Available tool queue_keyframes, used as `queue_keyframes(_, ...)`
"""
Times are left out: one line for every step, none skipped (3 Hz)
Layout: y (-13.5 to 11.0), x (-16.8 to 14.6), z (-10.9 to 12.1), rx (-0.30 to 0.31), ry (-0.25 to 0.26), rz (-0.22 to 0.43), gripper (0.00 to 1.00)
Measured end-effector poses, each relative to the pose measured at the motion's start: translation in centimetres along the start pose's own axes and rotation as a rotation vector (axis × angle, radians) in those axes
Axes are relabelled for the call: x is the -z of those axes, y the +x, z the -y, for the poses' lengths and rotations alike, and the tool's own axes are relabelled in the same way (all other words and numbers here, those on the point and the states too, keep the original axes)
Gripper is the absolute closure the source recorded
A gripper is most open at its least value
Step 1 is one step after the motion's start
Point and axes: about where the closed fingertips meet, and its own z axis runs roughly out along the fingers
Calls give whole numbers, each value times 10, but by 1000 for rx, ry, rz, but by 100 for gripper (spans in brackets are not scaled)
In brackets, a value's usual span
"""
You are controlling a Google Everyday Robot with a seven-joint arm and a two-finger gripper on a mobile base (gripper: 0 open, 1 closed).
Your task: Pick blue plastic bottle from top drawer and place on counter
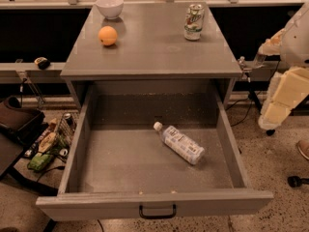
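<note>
The blue plastic bottle (179, 143) lies on its side in the open top drawer (154, 203), right of the middle, with its white cap pointing to the back left. The counter (152, 47) is the grey top of the cabinet above the drawer. My gripper (285, 98) hangs at the right edge of the view, outside the drawer's right wall and well apart from the bottle. It holds nothing that I can see.
On the counter stand a white bowl (109, 7) at the back left, an orange (107, 35) in front of it and a green-and-white soda can (193, 21) at the back right. Bags and clutter (46, 146) lie on the floor to the left.
</note>
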Motion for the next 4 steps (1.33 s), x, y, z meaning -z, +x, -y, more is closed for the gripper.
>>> queue_keyframes(-11, -44, 27, -71, -54, 50, 0)
queue_keyframes(-31, -136, 52, -199, -150, -3, 0)
queue_keyframes(-34, -193, 55, -275, -161, -24, 0)
queue_keyframes(-27, -225, 46, -281, -89, -37, 0)
